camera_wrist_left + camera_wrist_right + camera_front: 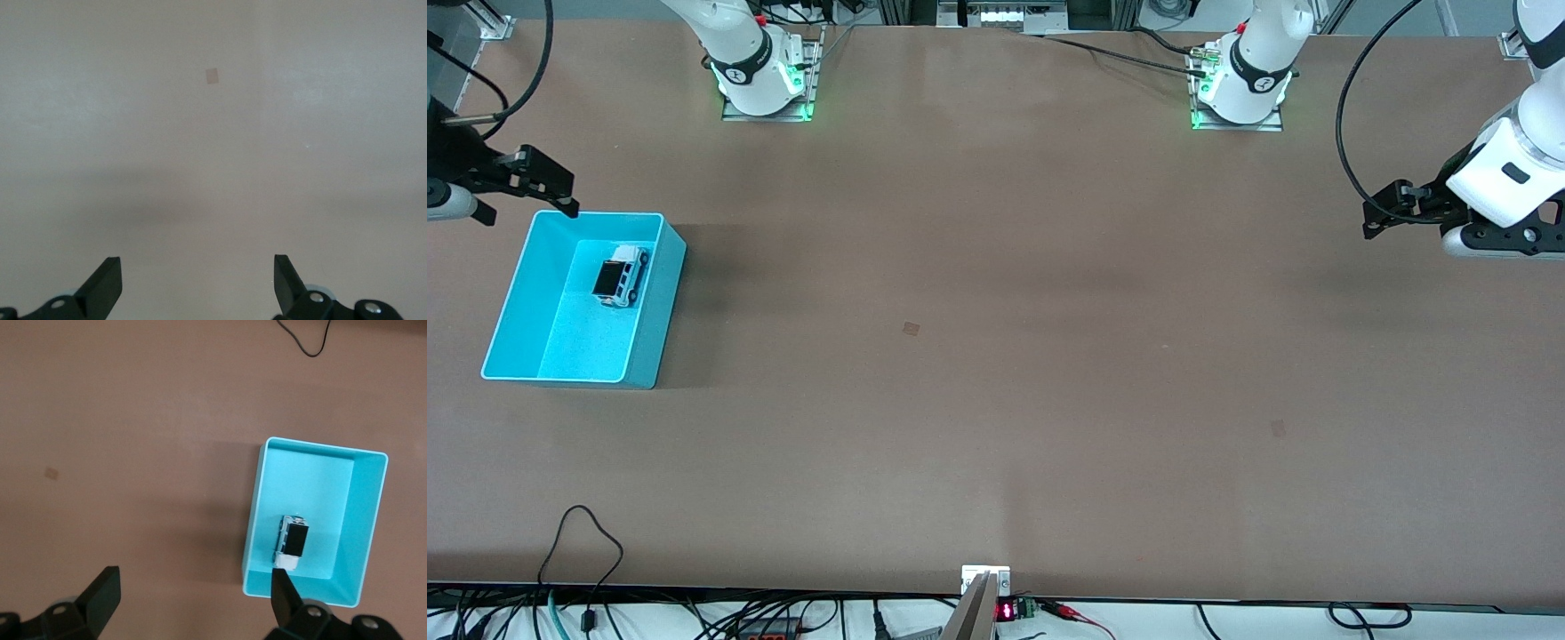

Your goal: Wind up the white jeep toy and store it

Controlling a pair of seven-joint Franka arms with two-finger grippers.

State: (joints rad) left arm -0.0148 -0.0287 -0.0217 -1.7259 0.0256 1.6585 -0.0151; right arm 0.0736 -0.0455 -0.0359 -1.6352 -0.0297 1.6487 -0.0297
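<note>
Where right gripper [560, 197] hovers, white jeep toy [622, 275] binned, wheels hidden.

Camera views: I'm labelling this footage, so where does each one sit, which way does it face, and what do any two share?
Front view: high across the table, facing the arm bases; shows both arms, the right gripper open over the cyan bin's corner and the left gripper open at the left arm's end.
Left wrist view: looks down on bare table past its fingertips.
Right wrist view: looks down past its fingertips at the bin.
Front and right wrist views share the white jeep toy in the bin.
</note>
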